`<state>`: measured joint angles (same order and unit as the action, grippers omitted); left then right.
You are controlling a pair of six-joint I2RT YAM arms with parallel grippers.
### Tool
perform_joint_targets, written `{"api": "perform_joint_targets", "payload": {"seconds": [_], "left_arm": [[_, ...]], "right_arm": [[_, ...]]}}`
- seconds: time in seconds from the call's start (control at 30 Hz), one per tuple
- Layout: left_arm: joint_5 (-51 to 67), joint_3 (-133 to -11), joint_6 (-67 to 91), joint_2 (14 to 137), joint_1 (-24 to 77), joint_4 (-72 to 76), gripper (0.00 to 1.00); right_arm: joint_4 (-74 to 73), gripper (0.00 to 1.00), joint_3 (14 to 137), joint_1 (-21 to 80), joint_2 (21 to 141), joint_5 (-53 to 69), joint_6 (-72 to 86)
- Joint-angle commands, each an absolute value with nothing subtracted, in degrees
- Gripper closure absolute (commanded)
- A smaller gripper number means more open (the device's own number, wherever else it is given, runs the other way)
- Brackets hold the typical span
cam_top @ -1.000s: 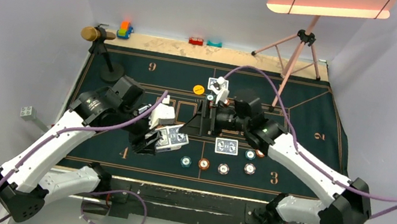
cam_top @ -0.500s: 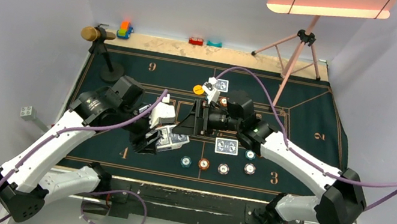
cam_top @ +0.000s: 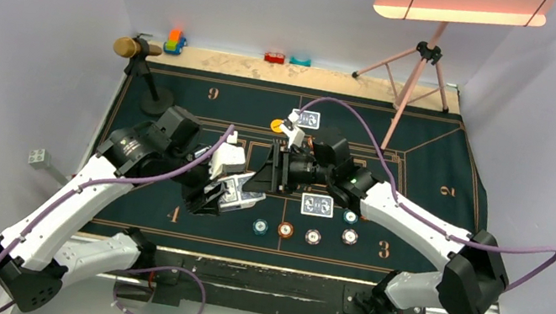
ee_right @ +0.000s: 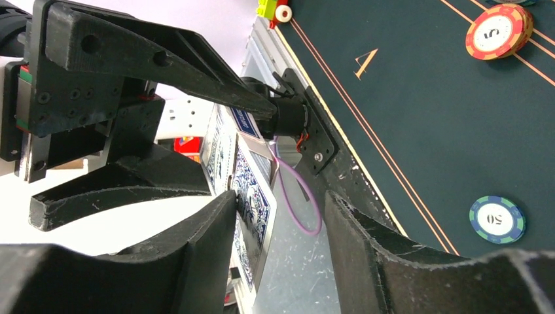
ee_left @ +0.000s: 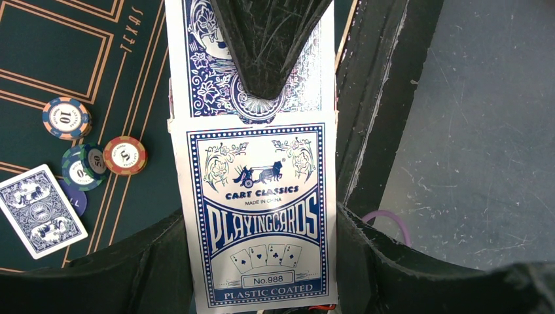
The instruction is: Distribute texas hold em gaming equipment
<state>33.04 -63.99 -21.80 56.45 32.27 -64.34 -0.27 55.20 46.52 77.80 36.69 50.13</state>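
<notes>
My left gripper [cam_top: 218, 197] is shut on a blue-backed pack of playing cards [ee_left: 258, 222], held above the mat's near left. Cards [ee_left: 203, 72] stick out of the pack's far end. My right gripper [ee_right: 280, 203] reaches in from the right, still open. One of its fingers [ee_right: 196, 255] lies against the top card [ee_right: 252, 196], and a gap remains on the other side. A row of chips [cam_top: 285, 229] lies near the front. One face-down card [cam_top: 317, 204] rests mid-mat and another [cam_top: 306, 118] farther back beside a yellow disc [cam_top: 277, 124].
The dark green mat [cam_top: 445, 159] covers the table. A microphone stand [cam_top: 148, 84] is at the back left and a pink tripod [cam_top: 418, 61] at the back right. Small toys [cam_top: 175, 41] line the back edge. Chips [ee_left: 125, 155] lie right of the pack.
The right arm has swung left to the pack in my left gripper, and its jaws have narrowed around the top card. The left arm has kept still.
</notes>
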Motion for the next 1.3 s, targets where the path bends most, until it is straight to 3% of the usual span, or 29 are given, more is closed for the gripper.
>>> {"api": "perform_joint_targets", "payload": {"seconds": [0.0, 0.53, 0.77, 1.03, 1.27], "left_arm": [[34.5, -65.2, -21.0, 55.4, 32.1, -62.7, 0.77], [34.7, -65.4, -21.0, 55.4, 32.0, -62.9, 0.77], [34.6, -65.3, -21.1, 55.3, 31.9, -63.0, 0.78], [34.7, -65.2, -21.1, 55.2, 31.9, -62.9, 0.78], [34.7, -64.6, -21.1, 54.8, 31.9, -63.0, 0.78]], "right_arm": [[-1.3, 0.47, 55.5, 45.9, 76.0, 37.3, 49.5], [-3.1, 0.54, 52.7, 42.3, 71.6, 36.8, 49.1], [-4.7, 0.68, 52.6, 40.2, 69.5, 36.7, 48.4], [-7.1, 0.77, 53.1, 37.4, 67.0, 36.7, 47.3], [-7.7, 0.99, 55.9, 35.2, 66.5, 37.0, 47.3]]}}
